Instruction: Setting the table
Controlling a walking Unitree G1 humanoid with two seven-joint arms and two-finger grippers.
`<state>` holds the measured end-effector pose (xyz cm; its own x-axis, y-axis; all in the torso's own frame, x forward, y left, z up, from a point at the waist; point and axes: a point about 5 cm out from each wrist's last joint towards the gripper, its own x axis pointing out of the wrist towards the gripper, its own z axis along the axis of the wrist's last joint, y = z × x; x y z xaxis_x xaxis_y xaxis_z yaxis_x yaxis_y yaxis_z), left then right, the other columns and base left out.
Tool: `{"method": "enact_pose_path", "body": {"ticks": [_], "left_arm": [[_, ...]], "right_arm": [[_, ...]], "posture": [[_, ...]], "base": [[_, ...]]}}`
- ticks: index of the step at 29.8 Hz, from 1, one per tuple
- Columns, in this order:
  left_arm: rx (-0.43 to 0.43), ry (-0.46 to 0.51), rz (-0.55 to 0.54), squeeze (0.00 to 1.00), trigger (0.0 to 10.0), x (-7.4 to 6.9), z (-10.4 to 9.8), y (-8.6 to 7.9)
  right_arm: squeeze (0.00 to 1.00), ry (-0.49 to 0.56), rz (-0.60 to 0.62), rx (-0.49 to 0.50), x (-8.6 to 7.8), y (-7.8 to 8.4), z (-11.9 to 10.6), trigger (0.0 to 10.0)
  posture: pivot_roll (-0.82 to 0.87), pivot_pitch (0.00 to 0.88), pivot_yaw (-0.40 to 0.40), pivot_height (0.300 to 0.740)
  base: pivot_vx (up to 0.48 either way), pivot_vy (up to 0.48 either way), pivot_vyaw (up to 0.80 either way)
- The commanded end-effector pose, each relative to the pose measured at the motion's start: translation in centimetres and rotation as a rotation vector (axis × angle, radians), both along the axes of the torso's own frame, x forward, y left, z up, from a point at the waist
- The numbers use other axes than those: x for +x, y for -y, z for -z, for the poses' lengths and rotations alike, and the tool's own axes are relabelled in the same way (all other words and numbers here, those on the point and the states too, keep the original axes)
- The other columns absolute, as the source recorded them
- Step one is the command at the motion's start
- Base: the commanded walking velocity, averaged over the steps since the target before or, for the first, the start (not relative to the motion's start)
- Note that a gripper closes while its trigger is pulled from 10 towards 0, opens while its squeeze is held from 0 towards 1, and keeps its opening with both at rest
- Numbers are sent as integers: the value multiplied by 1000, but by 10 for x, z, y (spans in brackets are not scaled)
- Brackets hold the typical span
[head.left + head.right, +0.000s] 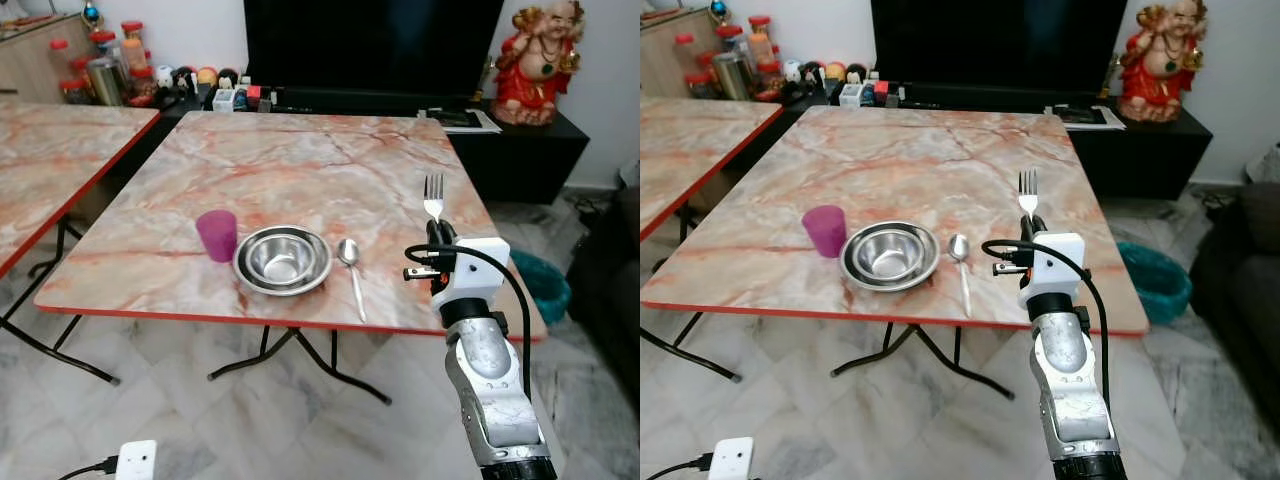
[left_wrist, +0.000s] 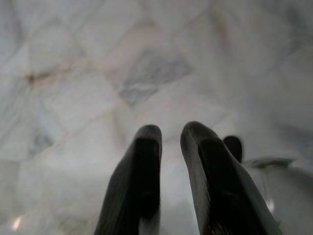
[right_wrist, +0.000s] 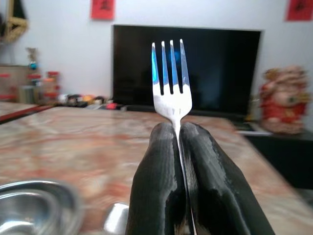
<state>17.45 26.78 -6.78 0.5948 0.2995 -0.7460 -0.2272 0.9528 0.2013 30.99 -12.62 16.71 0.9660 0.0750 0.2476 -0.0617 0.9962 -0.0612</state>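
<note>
Right hand pinches fork upright

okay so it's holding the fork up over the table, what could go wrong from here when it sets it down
1. The right claw pinches the fork high on its thin handle, tines up; it could swivel or slip when lowered.
2. The spoon already lies right of the bowl, so a fork set there may knock it.
3. The arm stands over the table near its front edge; a late release could drop the fork to the floor.
</note>
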Motion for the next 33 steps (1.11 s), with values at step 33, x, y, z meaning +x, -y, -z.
{"method": "enact_pose_path", "body": {"ticks": [33], "left_arm": [[-33, -52, -6, 0, 10000, -12, 7, 3]], "right_arm": [[0, -356, 106, 116, 8, -8, 17, 10000]], "posture": [[-19, 97, -19, 740]], "base": [[148, 0, 0]]}}
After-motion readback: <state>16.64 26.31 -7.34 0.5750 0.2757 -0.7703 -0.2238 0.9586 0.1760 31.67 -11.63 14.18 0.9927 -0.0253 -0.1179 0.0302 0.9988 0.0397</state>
